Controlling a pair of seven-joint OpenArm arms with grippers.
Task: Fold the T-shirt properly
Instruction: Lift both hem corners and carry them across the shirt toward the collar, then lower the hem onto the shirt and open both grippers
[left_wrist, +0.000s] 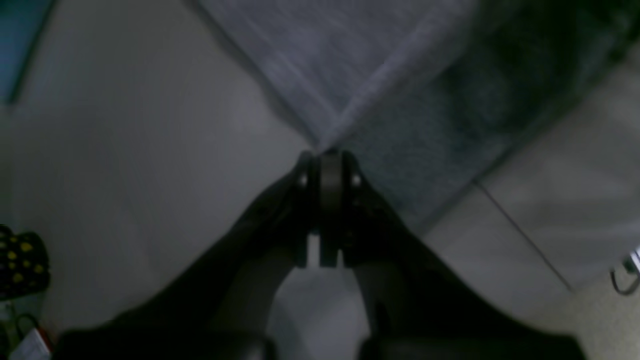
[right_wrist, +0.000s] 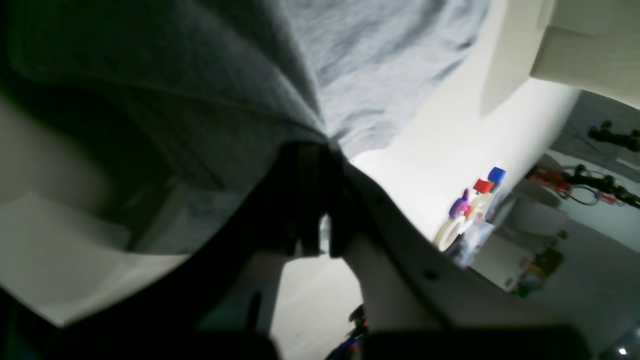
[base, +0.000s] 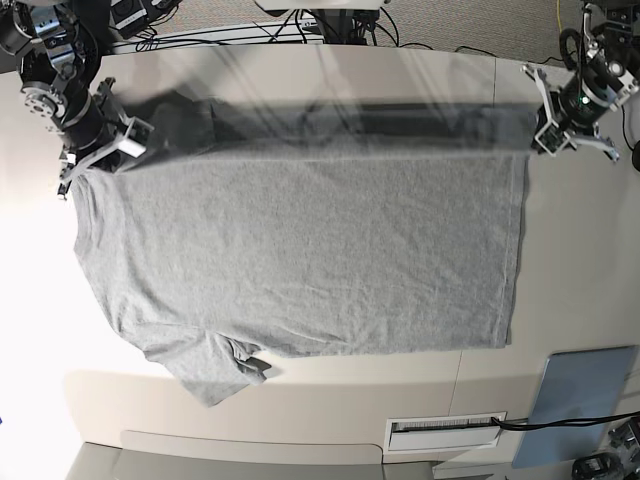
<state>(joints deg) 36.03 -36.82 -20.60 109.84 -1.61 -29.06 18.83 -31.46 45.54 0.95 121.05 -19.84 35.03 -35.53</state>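
Note:
The heather-grey T-shirt (base: 300, 260) is spread plain side up across the pale table (base: 570, 290), one sleeve (base: 205, 370) pointing to the near left. Its far edge is lifted and blurred, stretched between both grippers. My left gripper (base: 543, 138) is shut on the far right corner of the shirt; in the left wrist view its tips (left_wrist: 330, 152) pinch a fold of the T-shirt (left_wrist: 360, 75). My right gripper (base: 85, 165) is shut on the far left corner; in the right wrist view the T-shirt (right_wrist: 215, 90) drapes from the closed tips (right_wrist: 320, 145).
A blue-grey panel (base: 580, 395) lies at the near right, with a white slotted plate (base: 445, 430) beside it at the front edge. Cables (base: 330, 25) run behind the table. Coloured items (right_wrist: 475, 205) stand off to the side in the right wrist view.

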